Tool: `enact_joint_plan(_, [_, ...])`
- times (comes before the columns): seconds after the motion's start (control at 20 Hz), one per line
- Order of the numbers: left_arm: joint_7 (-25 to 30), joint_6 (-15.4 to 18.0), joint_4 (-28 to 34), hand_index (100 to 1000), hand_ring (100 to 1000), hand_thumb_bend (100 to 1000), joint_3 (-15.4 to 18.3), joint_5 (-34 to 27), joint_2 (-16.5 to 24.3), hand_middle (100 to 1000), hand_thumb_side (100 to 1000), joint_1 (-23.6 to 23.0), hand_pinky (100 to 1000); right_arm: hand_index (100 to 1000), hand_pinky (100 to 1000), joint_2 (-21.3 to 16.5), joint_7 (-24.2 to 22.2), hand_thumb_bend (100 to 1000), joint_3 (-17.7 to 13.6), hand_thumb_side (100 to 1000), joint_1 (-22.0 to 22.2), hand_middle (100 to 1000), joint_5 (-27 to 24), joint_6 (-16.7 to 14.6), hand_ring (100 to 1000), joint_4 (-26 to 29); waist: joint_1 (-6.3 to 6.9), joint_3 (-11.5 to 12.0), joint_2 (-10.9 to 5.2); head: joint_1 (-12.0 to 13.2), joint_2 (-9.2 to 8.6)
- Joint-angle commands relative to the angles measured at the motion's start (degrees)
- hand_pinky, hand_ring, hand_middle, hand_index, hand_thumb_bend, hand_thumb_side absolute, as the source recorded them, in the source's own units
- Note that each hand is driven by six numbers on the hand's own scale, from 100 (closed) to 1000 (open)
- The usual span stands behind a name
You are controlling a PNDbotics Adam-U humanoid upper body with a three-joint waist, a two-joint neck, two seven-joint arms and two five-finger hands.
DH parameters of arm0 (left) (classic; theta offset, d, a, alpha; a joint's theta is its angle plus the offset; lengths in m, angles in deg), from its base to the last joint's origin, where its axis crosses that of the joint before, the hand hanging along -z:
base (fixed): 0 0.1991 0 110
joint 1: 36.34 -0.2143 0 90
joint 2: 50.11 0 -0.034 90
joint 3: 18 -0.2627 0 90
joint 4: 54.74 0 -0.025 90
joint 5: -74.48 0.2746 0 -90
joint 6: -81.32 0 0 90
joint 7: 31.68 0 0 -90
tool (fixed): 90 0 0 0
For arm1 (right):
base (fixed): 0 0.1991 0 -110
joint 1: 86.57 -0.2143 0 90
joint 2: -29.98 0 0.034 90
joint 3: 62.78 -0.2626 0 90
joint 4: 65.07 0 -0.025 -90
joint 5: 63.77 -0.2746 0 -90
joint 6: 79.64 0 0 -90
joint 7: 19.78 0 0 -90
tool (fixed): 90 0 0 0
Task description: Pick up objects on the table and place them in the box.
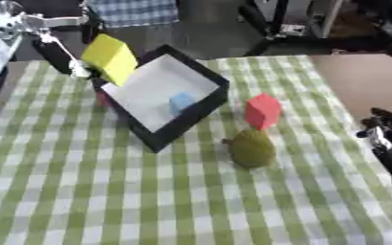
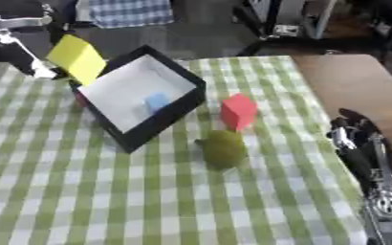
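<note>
My left hand [image 1: 72, 67] reaches in from the upper left and is shut on a yellow block [image 1: 110, 58]. It holds the block in the air over the far left corner of the black box [image 1: 189, 120]. The box has a white inside and sits tilted on the checked cloth, with a small light blue piece [image 1: 181, 103] in it. Just right of the box stands a red block [image 1: 263, 111], and an olive green rounded object [image 1: 252, 147] lies in front of it. My right hand [image 2: 355, 132] is held open above the table at the right edge, away from all of them.
A bit of something red [image 1: 103, 99] shows behind the box's left wall. The green and white checked cloth [image 1: 107, 191] covers the table; bare brown tabletop [image 1: 366, 81] lies at the far right. Chair legs and stands are beyond the far edge.
</note>
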Motion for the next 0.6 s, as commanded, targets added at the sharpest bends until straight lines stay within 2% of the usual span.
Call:
enact_joint_plan(0.05, [-5.4, -3.0, -7.3, 726, 581, 299, 4.6, 11.2, -5.5, 538, 324, 1.8, 726, 807, 830, -0.7, -0.4, 100, 0.1, 525, -0.5, 618, -0.2, -0.1, 573, 0.3, -0.68, -0.5, -1.08, 0.7, -0.11])
enact_joint_plan(0.15, [-9.9, -6.1, -10.8, 741, 592, 299, 6.9, 17.1, -8.3, 550, 354, 1.7, 727, 807, 830, -0.5, -0.6, 100, 0.2, 526, -0.7, 618, -0.3, -0.2, 573, 0.3, -0.92, -1.1, -0.78, 1.2, -0.11])
enact_joint_plan(0.25, [-13.9, -9.0, -13.2, 774, 612, 329, 8.6, 21.1, -10.2, 583, 428, 1.5, 731, 807, 830, -0.3, -0.8, 100, 0.5, 527, -0.9, 618, -0.4, -0.2, 573, 0.3, -1.10, -1.7, -0.52, 1.6, -0.11])
enact_joint_plan(0.3, [-15.9, -10.3, -13.9, 855, 658, 391, 9.1, 22.8, -10.8, 656, 554, 1.4, 748, 807, 830, -0.3, -0.9, 100, 0.6, 527, -1.0, 618, -0.5, -0.2, 573, 0.3, -1.18, -1.9, -0.42, 1.7, -0.11])
enact_joint_plan(0.35, [-17.9, -11.6, -14.2, 882, 677, 411, 9.4, 24.3, -11.1, 690, 581, 1.3, 758, 807, 830, -0.2, -1.0, 100, 0.6, 526, -1.1, 618, -0.5, -0.2, 573, 0.3, -1.25, -2.0, -0.35, 1.8, -0.11])
enact_joint_plan(0.4, [-19.8, -12.6, -14.4, 924, 735, 516, 9.5, 25.4, -11.3, 759, 747, 1.2, 789, 807, 830, -0.2, -1.0, 100, 0.6, 527, -1.1, 618, -0.5, -0.3, 572, 0.2, -1.29, -2.1, -0.31, 1.8, -0.11])
enact_joint_plan(0.45, [-22.0, -13.9, -14.3, 942, 750, 576, 9.7, 26.1, -11.3, 784, 824, 1.2, 800, 807, 830, -0.2, -1.0, 100, 0.5, 526, -1.0, 618, -0.5, -0.2, 572, 0.2, -1.32, -2.1, -0.28, 1.8, -0.11])
enact_joint_plan(0.5, [-24.2, -15.1, -14.1, 975, 787, 689, 9.8, 26.2, -11.2, 833, 938, 1.1, 830, 807, 830, -0.2, -0.9, 100, 0.4, 527, -1.0, 618, -0.5, -0.2, 573, 0.2, -1.33, -2.1, -0.27, 1.7, -0.11])
enact_joint_plan(0.6, [-28.2, -16.8, -13.3, 998, 806, 725, 10.0, 25.0, -10.5, 864, 974, 1.0, 849, 807, 830, -0.2, -0.8, 100, 0.3, 526, -0.9, 618, -0.5, -0.2, 573, 0.2, -1.34, -1.9, -0.29, 1.6, -0.11])
